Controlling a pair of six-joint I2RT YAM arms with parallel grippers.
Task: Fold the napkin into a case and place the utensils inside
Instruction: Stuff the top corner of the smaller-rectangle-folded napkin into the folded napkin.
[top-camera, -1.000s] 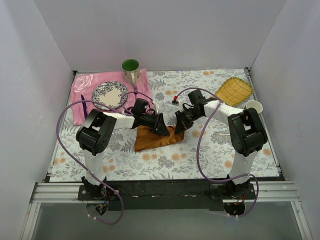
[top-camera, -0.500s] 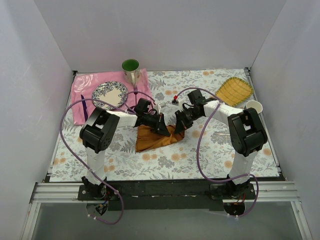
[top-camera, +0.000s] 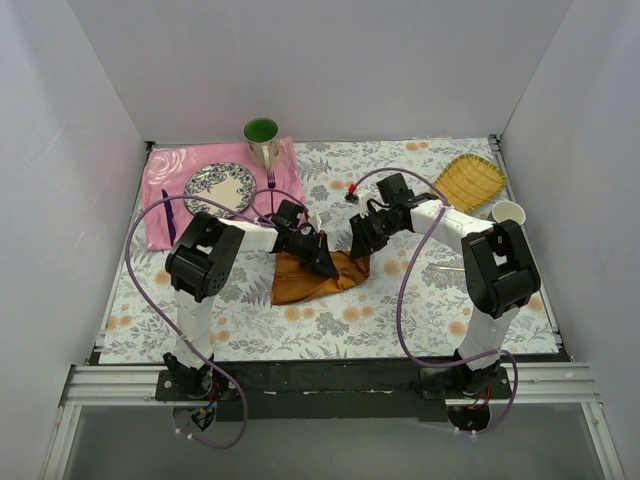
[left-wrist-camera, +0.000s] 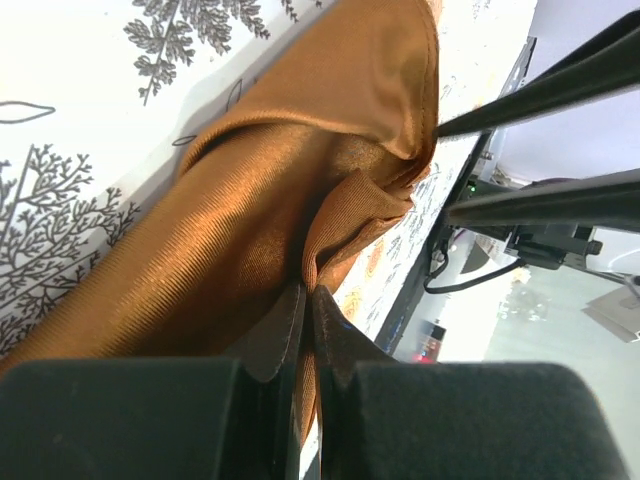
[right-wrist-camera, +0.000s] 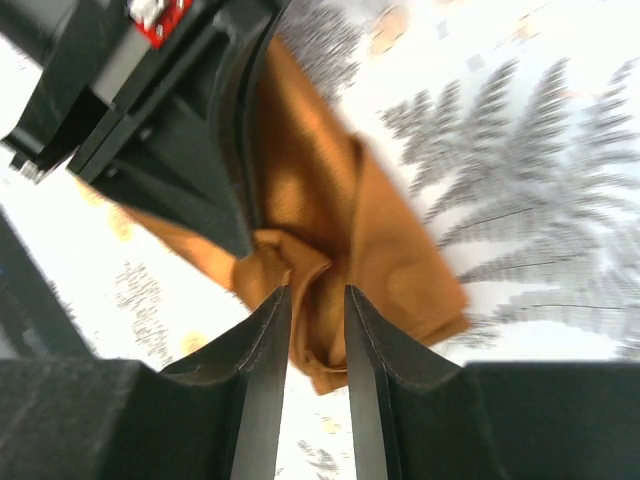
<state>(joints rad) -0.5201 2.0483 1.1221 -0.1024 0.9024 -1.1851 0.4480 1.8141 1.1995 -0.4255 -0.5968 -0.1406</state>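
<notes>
Over the floral tablecloth (top-camera: 400, 310), the left gripper (left-wrist-camera: 305, 300) is clamped on the napkin (top-camera: 310, 278), and the right gripper is letting go of it (fold barely begun).

napkin (left-wrist-camera: 300, 150) — glossy satin cloth, tablecloth (left-wrist-camera: 60, 60) perhaps matt

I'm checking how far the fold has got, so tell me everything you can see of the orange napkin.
The napkin is a plain, shiny rust-orange cloth, satin-like with a fine ribbed sheen. It lies crumpled and partly folded over itself on the floral tablecloth near the table's middle, not yet a flat case. Its far right end is bunched up. The left gripper is shut on a fold there, and the right gripper is letting go of a bunched fold close beside it. No utensils lie on it.
</notes>
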